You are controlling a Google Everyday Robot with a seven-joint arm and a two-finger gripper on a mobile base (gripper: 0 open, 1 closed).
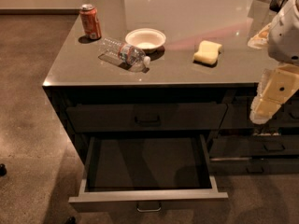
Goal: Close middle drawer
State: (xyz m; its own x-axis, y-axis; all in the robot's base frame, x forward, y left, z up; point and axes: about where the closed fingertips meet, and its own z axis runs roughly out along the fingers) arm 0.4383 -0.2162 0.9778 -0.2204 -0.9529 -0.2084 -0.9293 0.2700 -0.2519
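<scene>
The middle drawer [148,200] is pulled far out below the counter, its deep dark box open to view, with a paler rim and a small bar pull [149,207] centred on its low front. The closed top drawer [147,117] sits above it. My gripper [265,110], pale yellow-white, hangs at the right edge of the view, to the right of and above the open drawer, apart from it.
On the grey countertop [187,36] lie a red soda can [90,21], a clear plastic bottle on its side [124,54], a white bowl [145,38] and a yellow sponge [208,52]. Narrower dark drawers [261,146] stand at the right. Brown floor stretches to the left.
</scene>
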